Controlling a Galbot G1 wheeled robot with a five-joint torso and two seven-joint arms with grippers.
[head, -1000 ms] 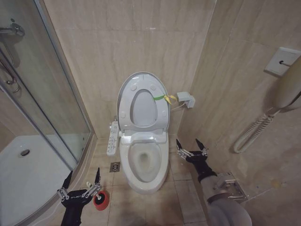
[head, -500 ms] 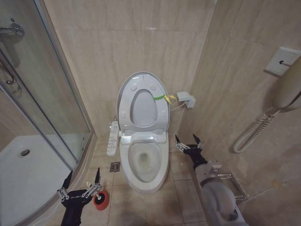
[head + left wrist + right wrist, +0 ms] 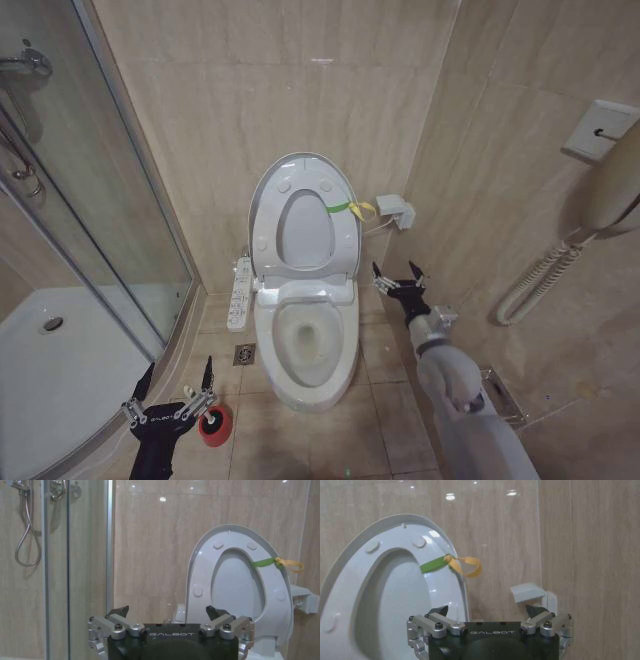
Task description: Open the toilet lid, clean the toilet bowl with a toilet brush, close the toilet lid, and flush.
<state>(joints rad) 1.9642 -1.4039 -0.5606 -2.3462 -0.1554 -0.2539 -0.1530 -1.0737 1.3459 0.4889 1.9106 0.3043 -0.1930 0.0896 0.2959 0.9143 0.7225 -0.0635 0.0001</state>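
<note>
Toilet lid (image 3: 303,222) stood raised — rigid, glossy, likely slippery; yellow-green band (image 3: 341,208) seemed best hold. Right gripper (image 3: 398,279) spread, empty — left gripper (image 3: 171,390) likewise.

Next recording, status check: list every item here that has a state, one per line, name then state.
toilet lid: raised, upright against the wall
toilet bowl: uncovered
toilet brush: standing in red holder on the floor
left gripper: open, empty, beside the red holder
right gripper: open, empty, right of the toilet lid
shower door: open
</note>
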